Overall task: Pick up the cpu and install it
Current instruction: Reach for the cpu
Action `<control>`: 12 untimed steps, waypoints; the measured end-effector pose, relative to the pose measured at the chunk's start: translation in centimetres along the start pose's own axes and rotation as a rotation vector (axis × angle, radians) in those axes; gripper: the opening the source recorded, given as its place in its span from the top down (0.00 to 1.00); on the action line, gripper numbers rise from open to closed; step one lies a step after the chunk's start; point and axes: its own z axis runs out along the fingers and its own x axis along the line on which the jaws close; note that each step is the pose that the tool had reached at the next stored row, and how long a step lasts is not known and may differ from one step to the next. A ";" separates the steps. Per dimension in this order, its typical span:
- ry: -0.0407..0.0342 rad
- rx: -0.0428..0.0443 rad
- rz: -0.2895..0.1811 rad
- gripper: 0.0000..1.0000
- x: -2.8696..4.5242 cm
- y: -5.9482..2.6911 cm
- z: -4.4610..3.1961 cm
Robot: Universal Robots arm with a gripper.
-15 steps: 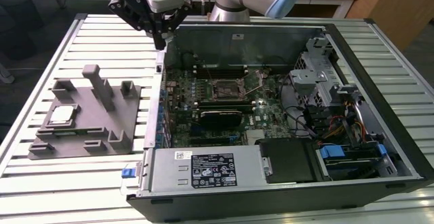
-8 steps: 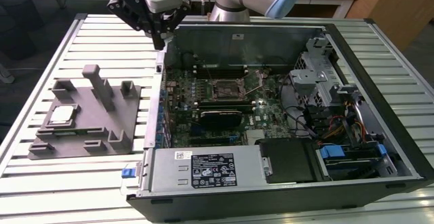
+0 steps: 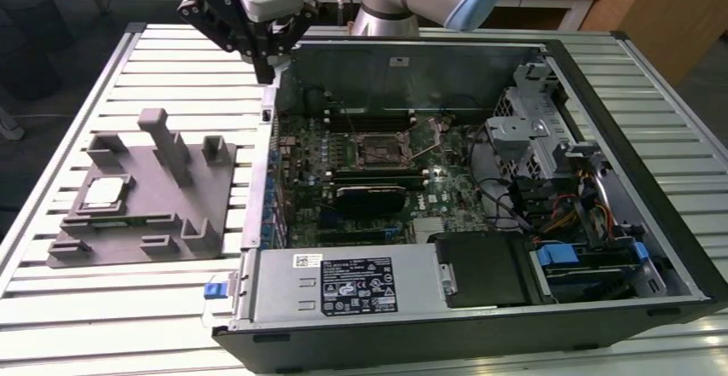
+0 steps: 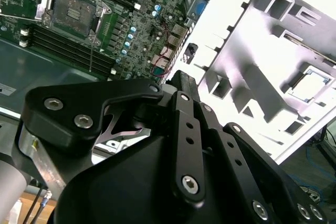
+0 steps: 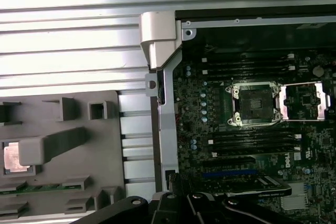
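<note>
- The gripper point(image 3: 265, 72) hangs above the far-left corner of the open computer case point(image 3: 637, 222), over the case's side wall and the slatted table point(image 3: 136, 308).
- Its fingers appear drawn together to a narrow tip, and nothing is seen held between them.
- The cpu point(image 3: 105, 192) is seated flat, silvery top up, in a shallow square pocket of the grey fixture point(image 3: 136, 240), which is set on the table outside the case.
- From the gripper, the cpu lies toward the exterior view's left and nearer the camera, well apart from the tip and lower down.
- The chip is square, so no long axis is to be reckoned with; its edges are lined up with the fixture's walls.
- The fixture's upright posts point(image 3: 169, 141) stand just beside the pocket, on the side facing the gripper; this is judged the tight part of any approach.
- The motherboard socket point(image 3: 381, 147) is seen open and bare, on the opposite side of the gripper from the cpu, toward the exterior view's right.
- In the first wrist view the cpu point(image 5: 13, 157) and the socket point(image 5: 255, 103) lie at opposite ends, with the case wall between them.
</note>
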 end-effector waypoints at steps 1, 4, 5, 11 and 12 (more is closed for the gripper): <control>0.0000 0.0000 0.000 0.89 0.03 0.00 0.00; 0.0000 0.0001 0.000 0.89 0.13 -0.01 0.01; 0.0000 0.0001 0.000 0.89 0.17 -0.01 0.01; 0.0000 0.0000 0.000 0.89 0.85 -0.07 0.02; 0.0000 0.0000 0.000 0.89 0.97 -0.08 0.02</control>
